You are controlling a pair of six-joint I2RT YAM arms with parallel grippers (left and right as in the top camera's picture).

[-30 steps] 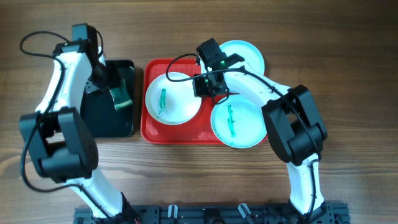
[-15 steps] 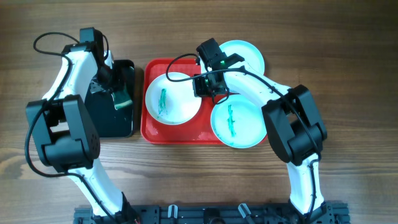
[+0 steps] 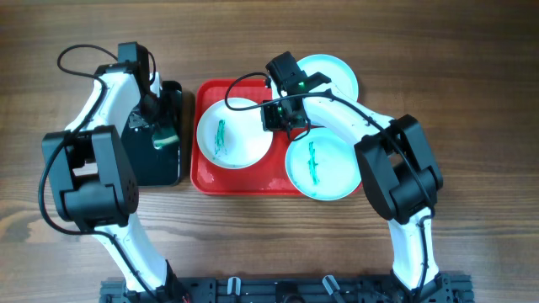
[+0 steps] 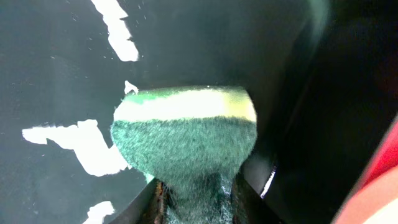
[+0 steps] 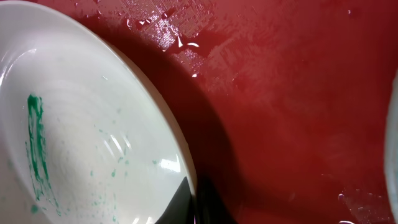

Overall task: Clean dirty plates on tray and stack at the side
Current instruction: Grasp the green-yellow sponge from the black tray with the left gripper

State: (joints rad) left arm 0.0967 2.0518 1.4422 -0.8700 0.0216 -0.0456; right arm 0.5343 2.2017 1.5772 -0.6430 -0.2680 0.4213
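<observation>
The cream-white plate (image 3: 234,133) with a green smear lies on the left of the red tray (image 3: 206,177). A turquoise plate (image 3: 324,165) with a green smear lies at the tray's right front, and a clean turquoise plate (image 3: 335,74) lies behind it. My right gripper (image 3: 274,117) is shut on the white plate's right rim (image 5: 186,168); the smear and wet red tray (image 5: 292,106) show in the right wrist view. My left gripper (image 3: 160,135) is shut on the green sponge (image 4: 186,140) over the black tray (image 4: 56,68).
The black tray (image 3: 143,168) stands left of the red tray, holding water with white reflections. Both arms reach in from the front. Bare wooden table (image 3: 472,101) lies to the right and along the front.
My left arm has shifted right and down over the black tray with the sponge. The right arm and the plates have not moved.
</observation>
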